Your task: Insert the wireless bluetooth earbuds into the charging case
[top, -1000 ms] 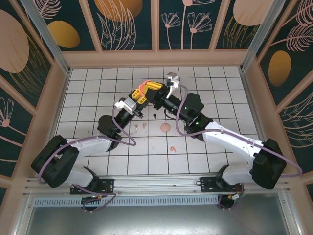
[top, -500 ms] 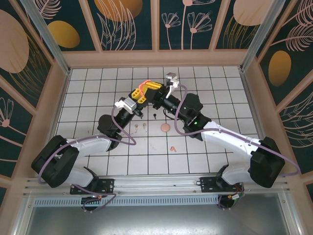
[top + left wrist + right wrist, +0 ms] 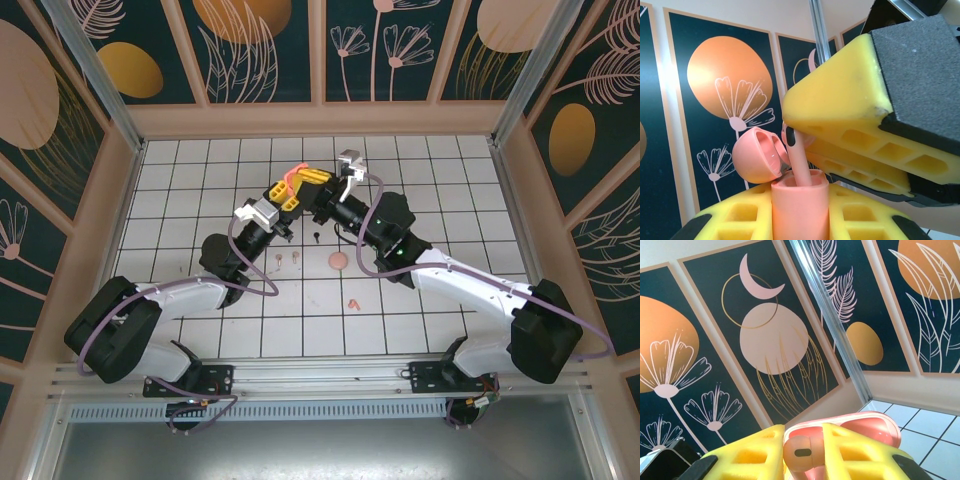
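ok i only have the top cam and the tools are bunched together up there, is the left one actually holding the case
observer: yes, the left wrist view shows the left tool shut on the coral charging case, with its lid open.
operator: and the bud
observer: same view, the coral earbud has its stem down in the case's opening, not fully seated.
operator: right tool on it
observer: yes, the right wrist view shows the right tool shut on the earbud.
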Tool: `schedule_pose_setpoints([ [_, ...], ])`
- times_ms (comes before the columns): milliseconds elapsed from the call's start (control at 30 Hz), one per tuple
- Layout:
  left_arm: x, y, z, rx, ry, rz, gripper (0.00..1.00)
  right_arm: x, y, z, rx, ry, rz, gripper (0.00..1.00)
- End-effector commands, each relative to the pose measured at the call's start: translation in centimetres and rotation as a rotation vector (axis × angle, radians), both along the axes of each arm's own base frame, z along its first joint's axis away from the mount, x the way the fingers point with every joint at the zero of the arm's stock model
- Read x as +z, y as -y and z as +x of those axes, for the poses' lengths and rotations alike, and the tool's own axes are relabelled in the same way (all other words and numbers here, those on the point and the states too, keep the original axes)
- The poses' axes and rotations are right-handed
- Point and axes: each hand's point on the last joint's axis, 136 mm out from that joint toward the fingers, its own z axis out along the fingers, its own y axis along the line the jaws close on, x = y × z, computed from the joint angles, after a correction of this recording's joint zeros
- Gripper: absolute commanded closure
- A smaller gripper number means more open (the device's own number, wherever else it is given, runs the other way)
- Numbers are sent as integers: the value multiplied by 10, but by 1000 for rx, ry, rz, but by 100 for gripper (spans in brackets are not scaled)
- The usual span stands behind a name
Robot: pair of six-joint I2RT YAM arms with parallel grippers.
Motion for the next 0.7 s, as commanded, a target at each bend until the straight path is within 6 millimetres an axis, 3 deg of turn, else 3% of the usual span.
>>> schedule_pose_setpoints([
  [0,27,0,-7,-20,57,-63,100,-21,-8,-2,41,-19,-48,79],
  [433,29,0,-6,-20,59,-68,100,-50,-16,6,12,-69,-145,78],
  [667,29,-1,-5,-22,50,-78,100,-53,-11,9,-15,-80,-143,67],
])
